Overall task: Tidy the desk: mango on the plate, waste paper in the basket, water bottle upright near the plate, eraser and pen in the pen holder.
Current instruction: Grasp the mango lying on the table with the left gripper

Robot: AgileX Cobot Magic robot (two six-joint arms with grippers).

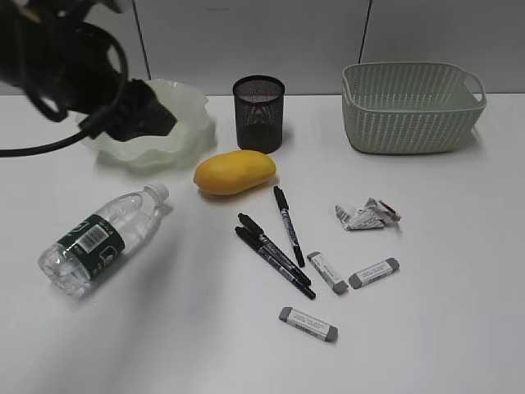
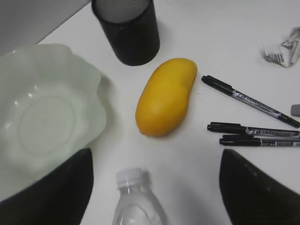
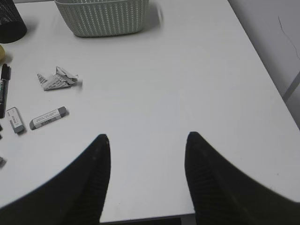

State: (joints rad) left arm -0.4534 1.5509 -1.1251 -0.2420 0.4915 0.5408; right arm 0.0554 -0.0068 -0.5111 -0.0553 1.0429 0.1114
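Between the plate (image 2: pixel 47 112) and pens (image 2: pixel 251 101), just before the pen holder (image 2: pixel 126 30), lies the mango (image 2: pixel 166 96): smooth, rounded, probably heavy and slippery, so I'd grip across its middle. Both my left gripper (image 2: pixel 154 187) and right gripper (image 3: pixel 145 173) hang empty, jaws spread.

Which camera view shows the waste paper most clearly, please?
The exterior view shows the waste paper best: whole and unobstructed on the desk, right of the pens. The right wrist view shows it whole too, but toward the left side. The left wrist view catches only part of it at the top right corner.
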